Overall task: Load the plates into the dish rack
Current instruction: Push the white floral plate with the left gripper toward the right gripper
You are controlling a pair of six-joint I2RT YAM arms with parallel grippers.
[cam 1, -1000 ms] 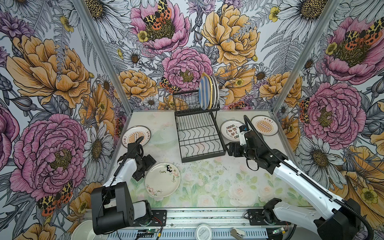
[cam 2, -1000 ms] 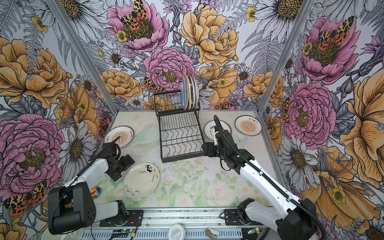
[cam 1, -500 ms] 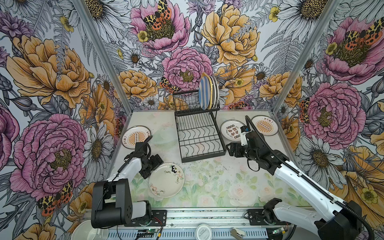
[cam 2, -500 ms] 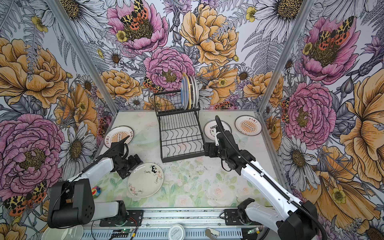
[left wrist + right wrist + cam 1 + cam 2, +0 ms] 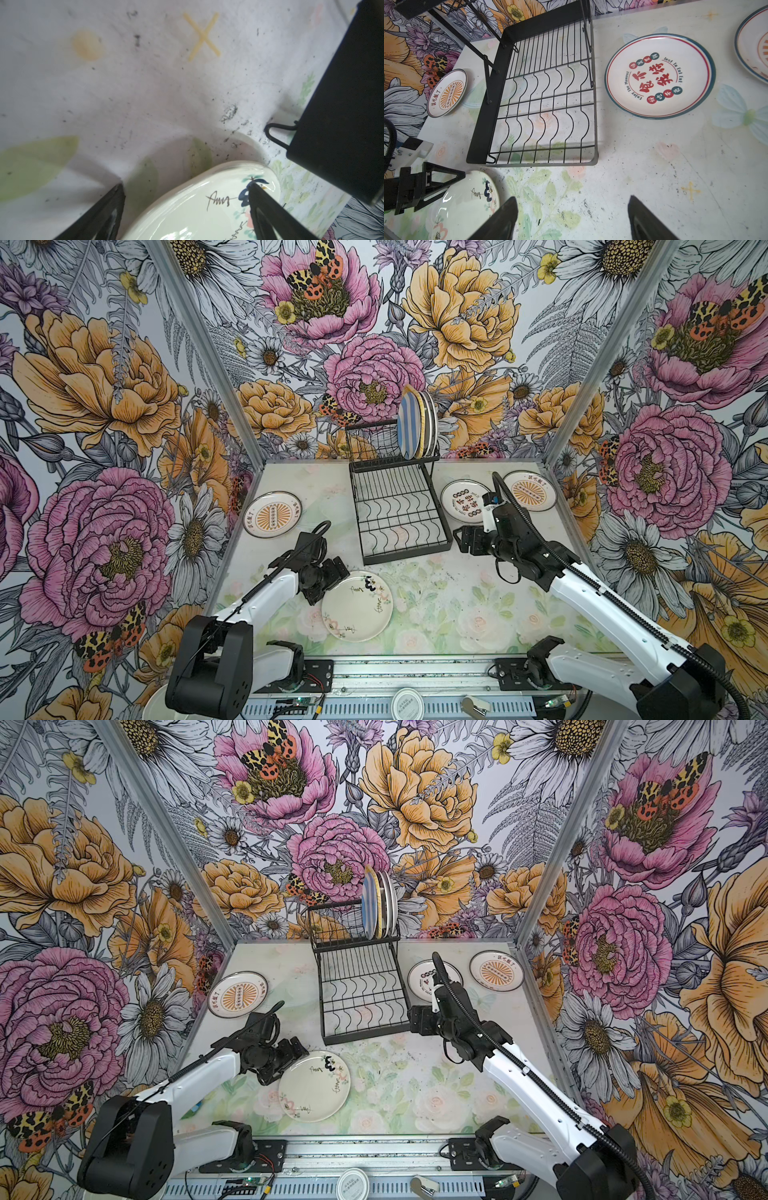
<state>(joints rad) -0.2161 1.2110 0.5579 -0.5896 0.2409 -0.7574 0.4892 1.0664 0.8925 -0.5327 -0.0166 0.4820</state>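
At the table's back middle, the dish rack, several plates upright in its raised tier. Flat on the table: a sunburst plate left of the rack, a red-character plate and a second sunburst plate to its right, a cream floral plate in front. Left gripper spread wide astride the cream floral plate's rim, clamping nothing; right gripper spread too, empty, beside the rack's near right corner.

light: bright, even | shadows: soft, faint | glare: highlights on cream plate | blur: left wrist view soft | edges: top views bowed
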